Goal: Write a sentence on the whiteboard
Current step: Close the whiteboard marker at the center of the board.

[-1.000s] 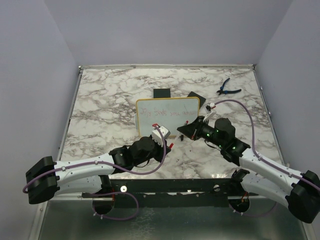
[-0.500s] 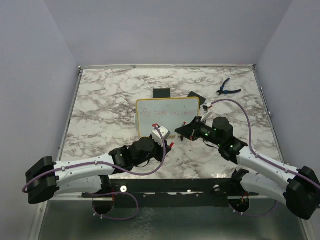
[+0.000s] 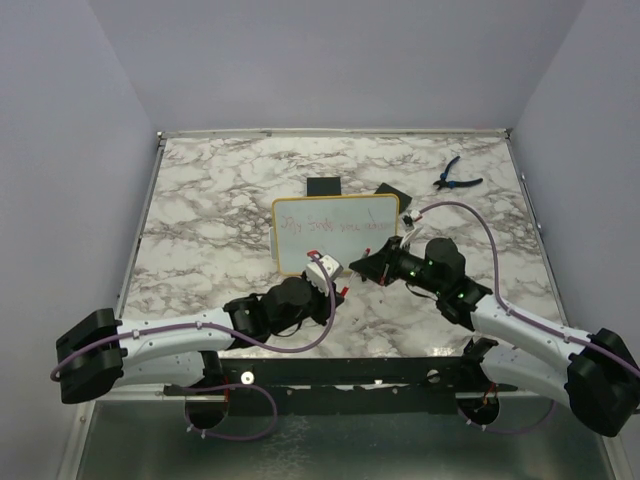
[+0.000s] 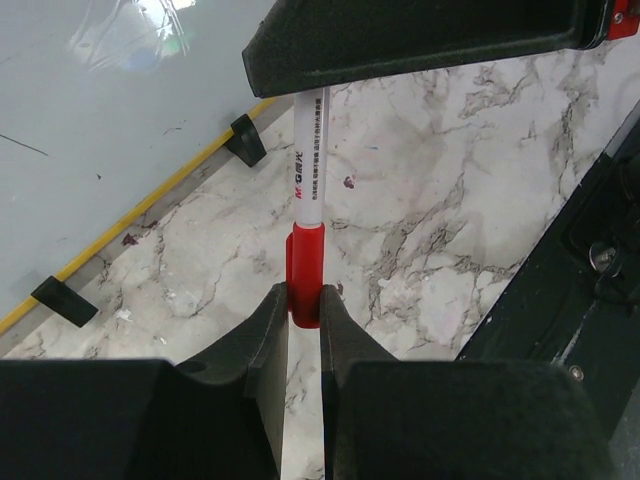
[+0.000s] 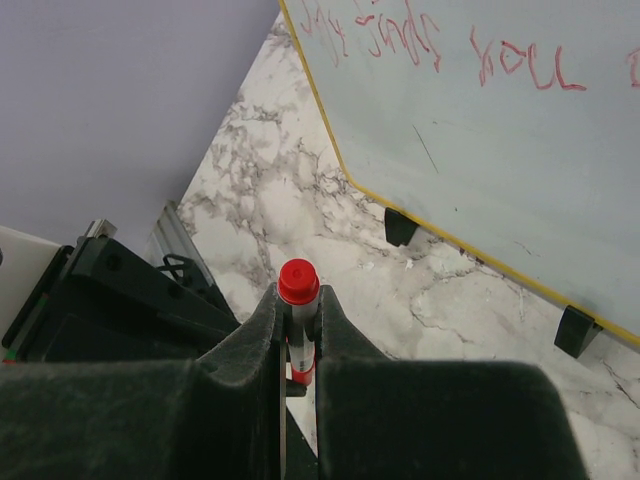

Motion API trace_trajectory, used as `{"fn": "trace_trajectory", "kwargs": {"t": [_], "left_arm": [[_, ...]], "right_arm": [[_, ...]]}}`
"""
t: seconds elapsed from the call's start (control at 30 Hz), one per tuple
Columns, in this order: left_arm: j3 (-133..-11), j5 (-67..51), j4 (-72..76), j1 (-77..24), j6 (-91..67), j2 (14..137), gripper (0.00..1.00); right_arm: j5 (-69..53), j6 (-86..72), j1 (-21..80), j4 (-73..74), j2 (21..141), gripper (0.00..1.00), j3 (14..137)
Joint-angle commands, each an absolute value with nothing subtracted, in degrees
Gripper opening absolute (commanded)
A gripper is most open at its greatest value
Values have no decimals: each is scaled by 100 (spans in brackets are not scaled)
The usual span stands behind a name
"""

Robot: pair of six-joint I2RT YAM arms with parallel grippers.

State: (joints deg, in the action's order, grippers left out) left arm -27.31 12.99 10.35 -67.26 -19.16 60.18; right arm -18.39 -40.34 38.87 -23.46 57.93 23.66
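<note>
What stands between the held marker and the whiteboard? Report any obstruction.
Nothing visible does. Only marble table lies between the marker and the whiteboard. The left gripper and the right gripper both clamp the marker, one at each end.

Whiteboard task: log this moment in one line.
left gripper: shut on marker | right gripper: shut on same marker | whiteboard: red sentence written

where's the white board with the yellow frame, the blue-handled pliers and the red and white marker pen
white board with the yellow frame (image 3: 345, 250), top view, bare white lower part
blue-handled pliers (image 3: 455, 175), top view, where the two handles meet
red and white marker pen (image 4: 311, 170), left wrist view, white barrel
</note>
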Motion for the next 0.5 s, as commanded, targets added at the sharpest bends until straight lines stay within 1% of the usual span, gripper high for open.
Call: {"fn": "trace_trajectory", "kwargs": {"t": [0.0, 0.3, 0.47], "left_arm": [[-2700, 1610, 1684, -6718, -1837, 6066, 0], [-2666, 1758, 1943, -6718, -1824, 6187, 0], [-2603, 1844, 2039, -6716, -1846, 6144, 0]], "right_arm": [[-2202, -3670, 3919, -2134, 5765, 1, 2204], [-2169, -3968, 4156, -2491, 6051, 1, 1914], [-1948, -3941, 4399, -2374, 6169, 1, 1895]]}}
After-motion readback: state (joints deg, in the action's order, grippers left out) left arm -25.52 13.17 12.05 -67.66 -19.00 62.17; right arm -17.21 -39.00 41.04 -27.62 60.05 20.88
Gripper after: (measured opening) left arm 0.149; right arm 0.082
